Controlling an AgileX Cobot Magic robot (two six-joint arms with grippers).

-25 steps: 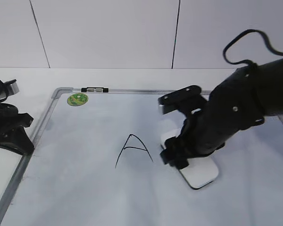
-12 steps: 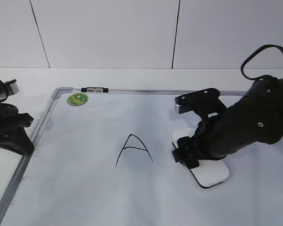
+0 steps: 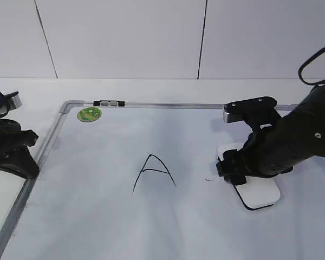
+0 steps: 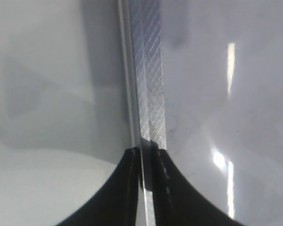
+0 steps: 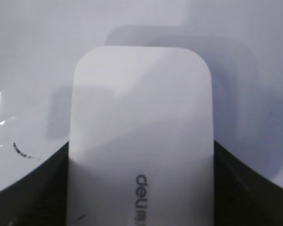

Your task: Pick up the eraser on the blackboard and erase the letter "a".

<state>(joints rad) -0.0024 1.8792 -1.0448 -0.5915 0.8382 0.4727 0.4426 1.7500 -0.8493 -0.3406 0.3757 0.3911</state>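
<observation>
The blackboard (image 3: 97, 216) is a white board with a silver frame, lying flat. My right gripper (image 3: 238, 173) is shut on the white eraser (image 3: 260, 194), which lies flat on the board's right half. The right wrist view shows the eraser (image 5: 141, 108) between the right gripper's (image 5: 140, 188) two fingers. No whole cursive letter "a" shows. Only a short curved black stroke (image 3: 207, 179) lies left of the eraser; it also shows in the right wrist view (image 5: 19, 150). My left gripper (image 3: 27, 162) is shut on the board's left frame (image 4: 148, 94).
A pointed capital "A" (image 3: 153, 172) is written mid-board, left of the eraser. A round green sticker (image 3: 89, 114) and a small black-and-white clip (image 3: 109, 103) sit at the board's far left corner. A white tiled wall stands behind the table.
My right gripper has slid the eraser to the right across the board, away from the capital "A". A small black stroke now shows where the eraser passed. The left arm has not moved.
</observation>
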